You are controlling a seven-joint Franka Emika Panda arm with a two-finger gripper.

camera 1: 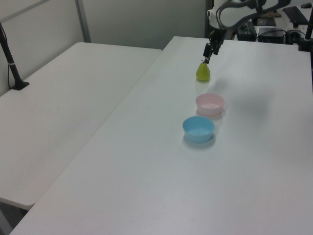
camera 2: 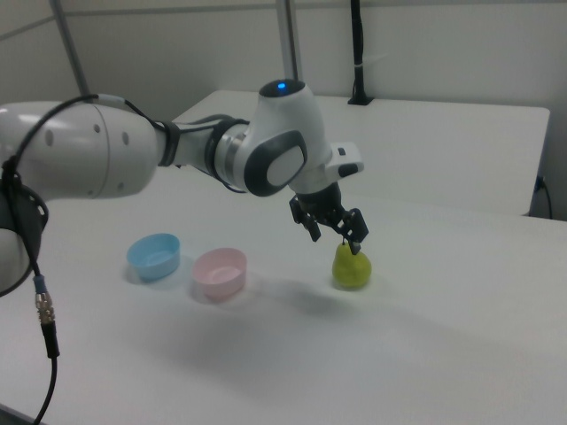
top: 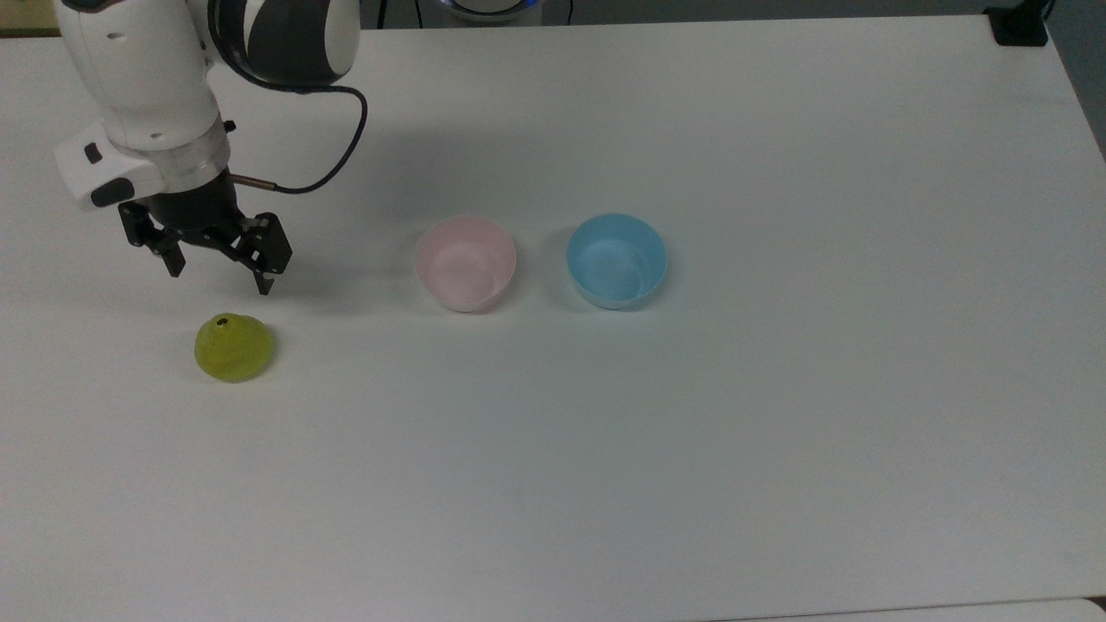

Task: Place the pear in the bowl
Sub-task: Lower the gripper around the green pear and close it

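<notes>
In the top view, the gripper (top: 221, 275) hung above the white table (top: 778, 432) with its two black fingers spread wide and nothing between them. The pear (top: 233, 347) stood upright on the table just below it in the picture, apart from the fingertips, its dark stem dot facing up. The pink bowl (top: 466, 262) sat well to the top view's right of the pear, and the blue bowl (top: 617, 260) just beside it, further right; both were empty.

In the left view, the three things made a line running away from the camera: the blue bowl (camera 1: 198, 129) nearest, the pink bowl (camera 1: 210, 104) behind it, the pear (camera 1: 203, 71) farthest. The gripper (camera 1: 209, 51) hung just short of the pear, a little higher than its stem, a height the top view did not give.

In the right view, the arm (camera 2: 133, 155) reached in from the right view's left. The gripper (camera 2: 337, 229) was held open just short of the pear (camera 2: 352, 266), not gripping it. The pink bowl (camera 2: 220, 271) and blue bowl (camera 2: 154, 255) lay to the right view's left of the fruit.
</notes>
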